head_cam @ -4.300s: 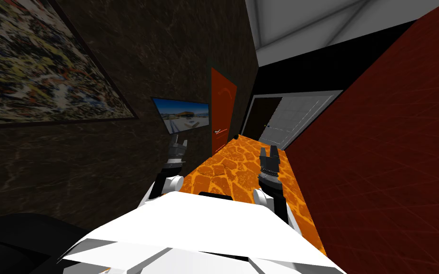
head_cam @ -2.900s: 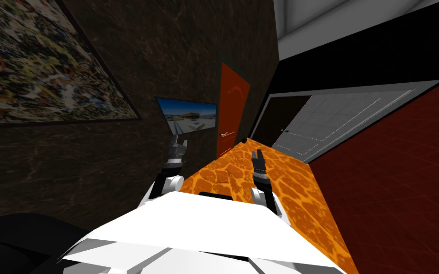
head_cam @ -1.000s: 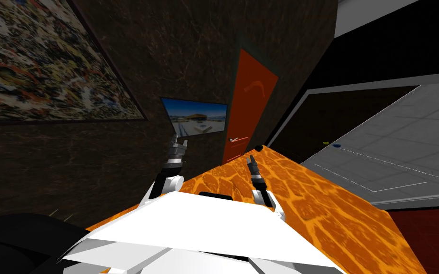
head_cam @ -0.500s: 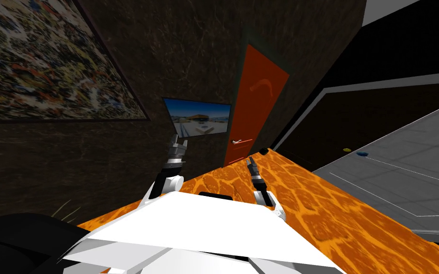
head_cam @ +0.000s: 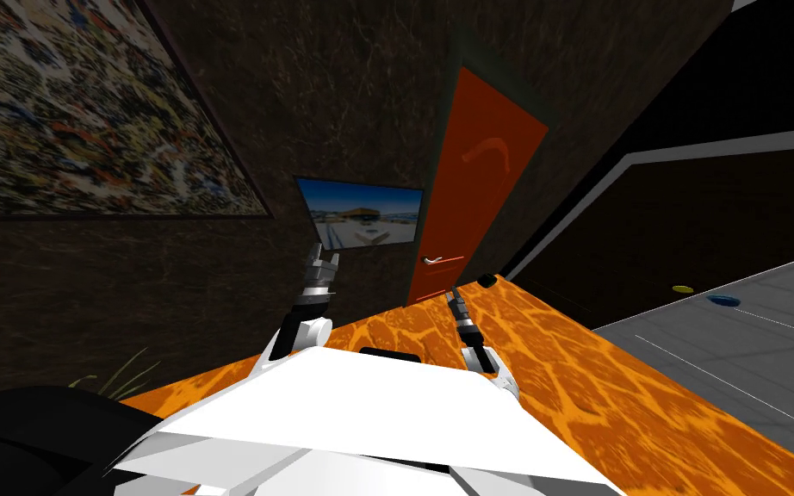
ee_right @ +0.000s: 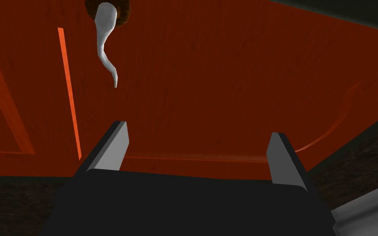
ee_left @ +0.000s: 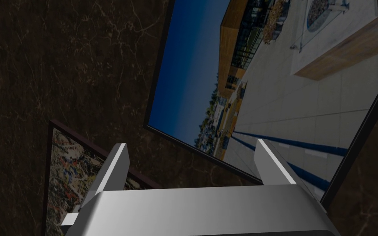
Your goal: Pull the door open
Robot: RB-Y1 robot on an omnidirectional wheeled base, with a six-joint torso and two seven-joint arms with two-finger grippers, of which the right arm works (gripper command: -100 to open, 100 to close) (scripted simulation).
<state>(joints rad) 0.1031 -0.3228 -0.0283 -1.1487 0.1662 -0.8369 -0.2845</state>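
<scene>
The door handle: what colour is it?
The door handle is pale grey-white against the dark red door; the right wrist view shows it best.

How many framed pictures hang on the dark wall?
2. A large abstract painting at the head view's far left; a smaller building photo beside the red door, ahead of the left gripper. Others may hang out of frame.

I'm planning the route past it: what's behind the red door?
Nothing behind the door can be seen: it sits shut in the dark wall, covering the opening. Its front face shows a white handle, with the open right gripper pointed at it.
</scene>
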